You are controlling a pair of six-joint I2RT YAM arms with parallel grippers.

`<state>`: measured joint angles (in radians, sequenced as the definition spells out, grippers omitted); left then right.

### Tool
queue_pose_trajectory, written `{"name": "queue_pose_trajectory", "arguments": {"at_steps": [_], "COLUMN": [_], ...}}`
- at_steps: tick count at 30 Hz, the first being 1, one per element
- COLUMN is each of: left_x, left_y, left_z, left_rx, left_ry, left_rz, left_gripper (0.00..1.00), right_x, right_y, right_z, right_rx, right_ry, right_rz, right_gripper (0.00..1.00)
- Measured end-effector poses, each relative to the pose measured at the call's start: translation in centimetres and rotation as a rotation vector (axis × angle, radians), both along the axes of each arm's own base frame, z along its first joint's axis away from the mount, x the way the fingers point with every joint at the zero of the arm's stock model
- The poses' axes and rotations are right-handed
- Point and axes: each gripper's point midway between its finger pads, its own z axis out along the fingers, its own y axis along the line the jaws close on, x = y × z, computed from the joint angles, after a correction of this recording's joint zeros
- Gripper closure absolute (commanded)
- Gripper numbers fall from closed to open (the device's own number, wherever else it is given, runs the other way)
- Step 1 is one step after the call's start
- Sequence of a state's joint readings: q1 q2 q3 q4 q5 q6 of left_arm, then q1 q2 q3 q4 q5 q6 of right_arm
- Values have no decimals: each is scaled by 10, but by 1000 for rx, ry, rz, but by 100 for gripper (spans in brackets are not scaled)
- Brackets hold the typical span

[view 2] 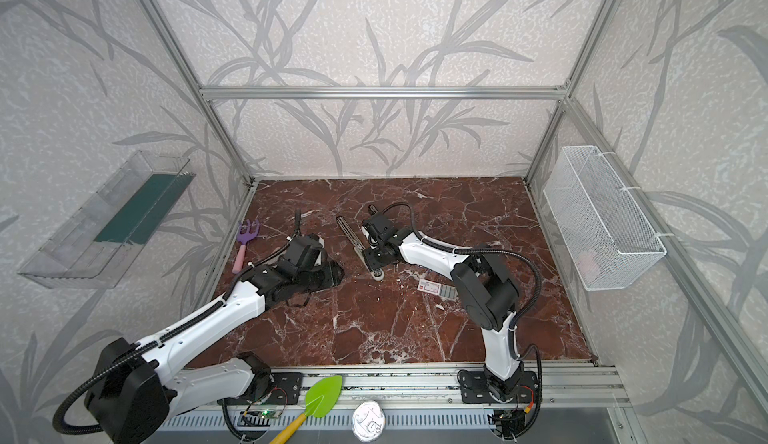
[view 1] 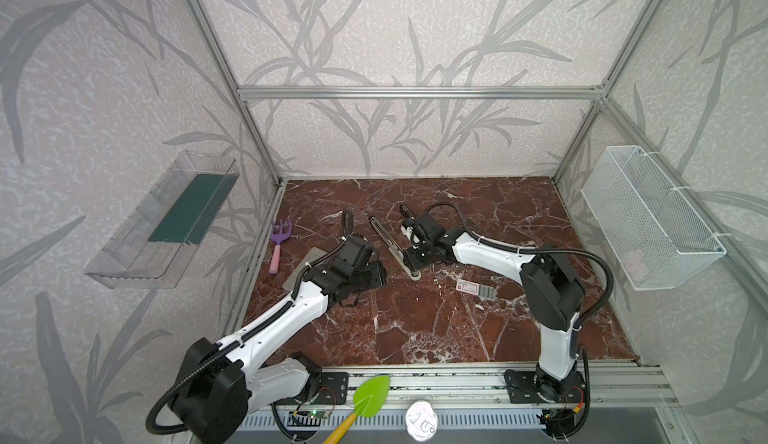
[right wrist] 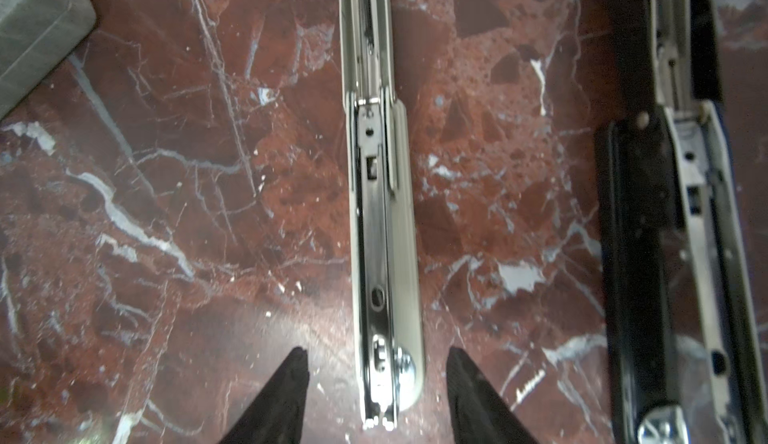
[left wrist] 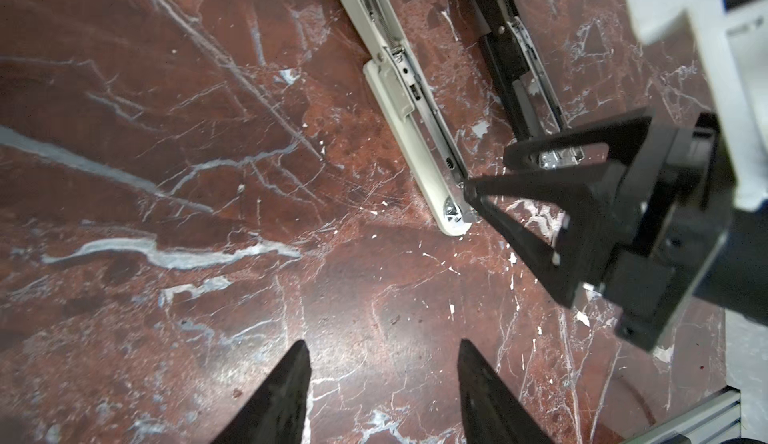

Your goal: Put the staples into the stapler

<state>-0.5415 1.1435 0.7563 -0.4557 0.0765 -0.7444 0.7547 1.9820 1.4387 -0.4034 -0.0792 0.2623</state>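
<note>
The stapler (right wrist: 648,254) is beige and lies opened flat on the marble, its silver rail facing up; in both top views only the far end (view 1: 405,211) (view 2: 374,208) of a second, black one shows past the right wrist. The staples (view 1: 476,287) (view 2: 436,288) lie in their white box to the right, beside the right arm. My right gripper (right wrist: 376,354) (left wrist: 490,169) is open, its jaws standing either side of the near end of the beige stapler (right wrist: 382,234) (view 1: 386,238) without touching it. My left gripper (left wrist: 383,345) (view 1: 376,273) is open over bare marble, just left of that stapler.
A purple garden fork (view 1: 279,242) lies at the left wall, and a grey slab (view 1: 307,267) sits under the left arm. A green trowel (view 1: 365,396) and a can lid (view 1: 422,419) rest on the front rail. A wire basket (view 1: 648,217) and a clear tray (view 1: 166,221) hang on the walls.
</note>
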Motion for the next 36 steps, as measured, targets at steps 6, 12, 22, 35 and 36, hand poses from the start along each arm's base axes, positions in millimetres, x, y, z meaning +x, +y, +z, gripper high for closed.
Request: {"name": "queue_pose_trajectory", "arguments": {"at_steps": [6, 12, 22, 35, 36], "left_x": [-1, 2, 14, 22, 22], "left_y": [15, 25, 32, 30, 30], "left_z": [-1, -5, -17, -39, -39], "left_rx": [9, 15, 5, 6, 6], "left_ry": [2, 10, 41, 97, 98], "left_rz": [57, 90, 127, 132, 133], "left_gripper": [41, 41, 41, 42, 42], "right_x": [13, 3, -29, -78, -78], "right_y": [14, 11, 17, 58, 57], "right_z": [-21, -37, -39, -33, -33], "right_rx": [-26, -72, -56, 83, 86], "right_ry": [25, 75, 133, 242, 243], "right_rz": [6, 13, -7, 53, 50], "right_gripper": [63, 80, 73, 63, 63]}}
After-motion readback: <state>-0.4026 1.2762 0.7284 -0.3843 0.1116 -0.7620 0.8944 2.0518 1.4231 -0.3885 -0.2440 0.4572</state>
